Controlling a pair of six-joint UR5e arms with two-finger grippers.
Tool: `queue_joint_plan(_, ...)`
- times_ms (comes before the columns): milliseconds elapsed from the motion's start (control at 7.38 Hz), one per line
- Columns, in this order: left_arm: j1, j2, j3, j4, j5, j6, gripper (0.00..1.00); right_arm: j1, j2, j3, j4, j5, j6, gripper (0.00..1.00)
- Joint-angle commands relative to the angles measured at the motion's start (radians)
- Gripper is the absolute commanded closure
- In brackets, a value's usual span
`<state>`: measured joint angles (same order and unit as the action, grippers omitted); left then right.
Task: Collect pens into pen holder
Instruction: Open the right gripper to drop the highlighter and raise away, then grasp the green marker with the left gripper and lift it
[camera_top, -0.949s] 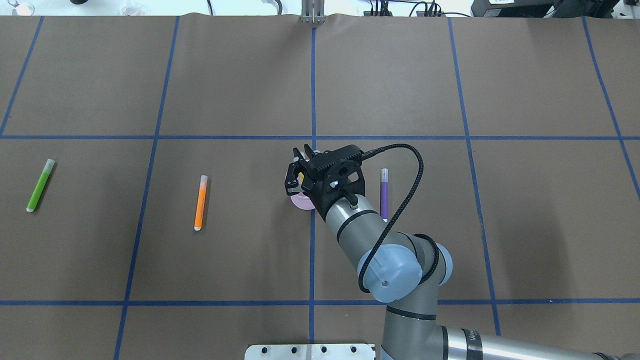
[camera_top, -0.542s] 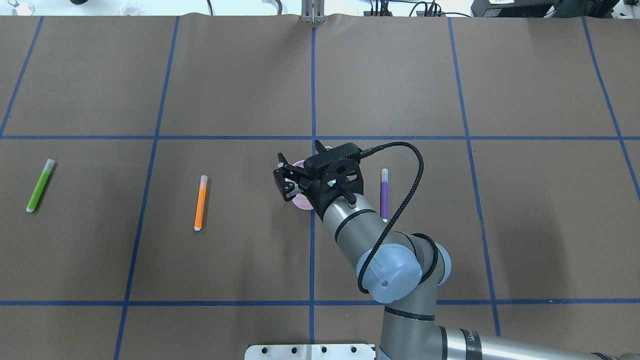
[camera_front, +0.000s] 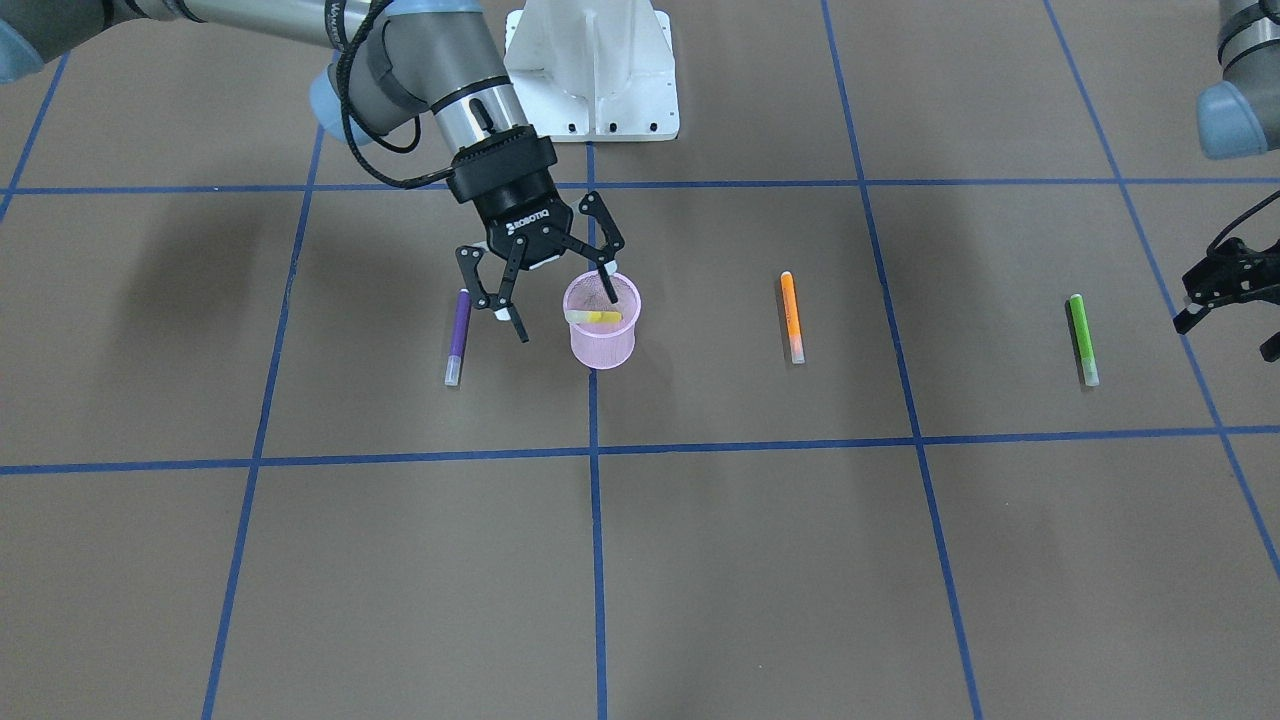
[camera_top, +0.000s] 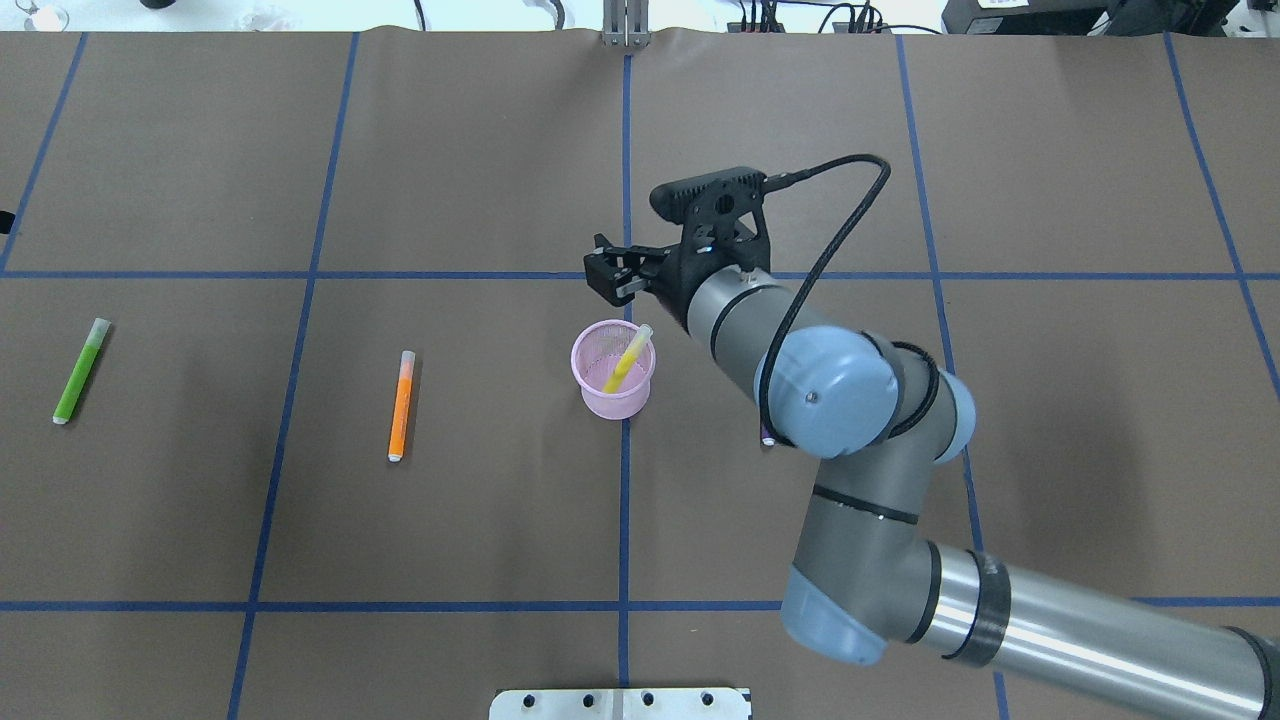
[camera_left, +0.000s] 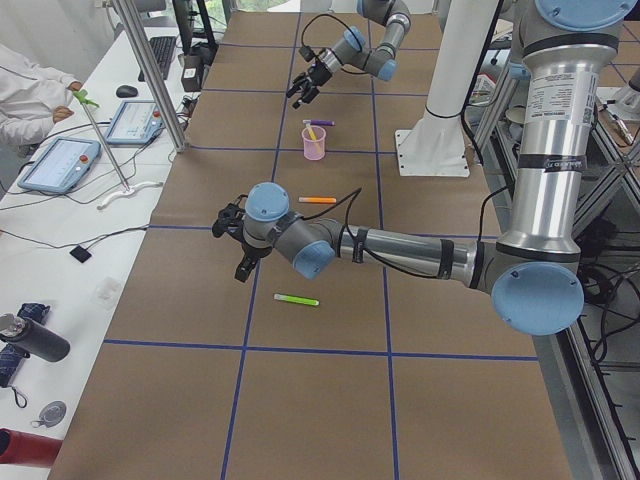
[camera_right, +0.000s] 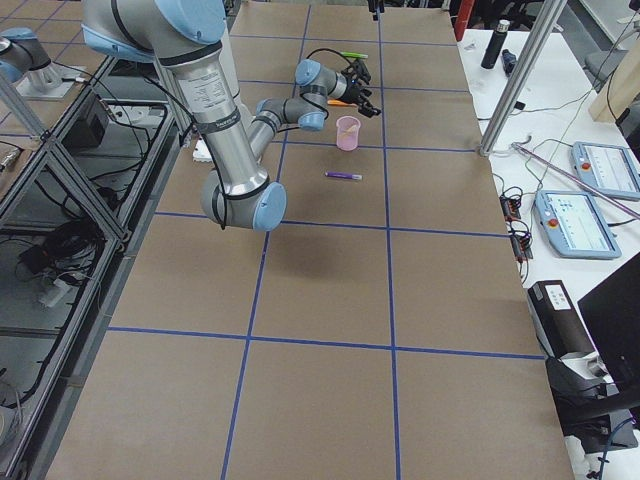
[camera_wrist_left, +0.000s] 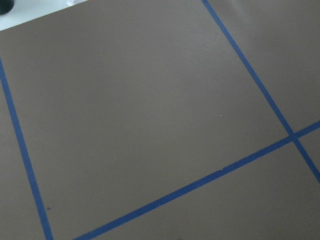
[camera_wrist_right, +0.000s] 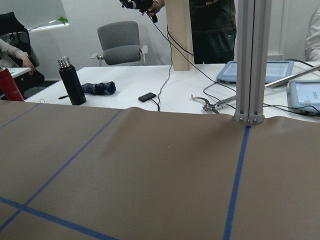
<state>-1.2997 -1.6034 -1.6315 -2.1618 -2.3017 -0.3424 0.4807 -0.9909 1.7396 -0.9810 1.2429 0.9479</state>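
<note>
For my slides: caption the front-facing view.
Open right gripper hovers by pen holder containing yellow pen; purple pen, orange pen, green pen lie on table.

A brown sheet (camera_top: 480, 160) with blue tape lines (camera_top: 626, 180) covered the table. A metal post (camera_wrist_right: 249, 60) stood at the middle of its far edge. Beyond that edge, a white desk (camera_wrist_right: 175, 80) held a black bottle (camera_wrist_right: 70, 80), a phone (camera_wrist_right: 147, 96) and two tablets (camera_wrist_right: 305, 95).
</note>
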Motion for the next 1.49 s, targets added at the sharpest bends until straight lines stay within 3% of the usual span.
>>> queue_joint_plan(0, 0.109, 0.040, -0.002, -0.003, 0.111, -0.152, 0.00, 0.198, -0.005, 0.052, -0.241, 0.366, 0.015, 0.01)
queue_joint_plan(136, 0.161, 0.052, 0.001, -0.003, 0.151, -0.176, 0.00, 0.313, -0.006, 0.055, -0.336, 0.600, 0.015, 0.01)
queue_joint_plan(271, 0.180, 0.053, 0.021, -0.003, 0.157, -0.181, 0.00, 0.414, -0.011, 0.061, -0.402, 0.760, 0.003, 0.01)
queue_joint_plan(542, 0.212, 0.049, 0.062, -0.015, 0.159, -0.175, 0.05, 0.527, -0.070, 0.089, -0.439, 0.910, -0.081, 0.01)
queue_joint_plan(678, 0.230, 0.046, 0.085, -0.038, 0.159, -0.175, 0.11, 0.561, -0.096, 0.090, -0.439, 0.923, -0.145, 0.01)
queue_joint_plan(949, 0.264, 0.014, 0.169, -0.097, 0.159, -0.173, 0.14, 0.570, -0.140, 0.115, -0.439, 0.923, -0.210, 0.01)
queue_joint_plan(1355, 0.267, 0.014, 0.186, -0.098, 0.159, -0.168, 0.38, 0.572, -0.143, 0.124, -0.439, 0.922, -0.210, 0.01)
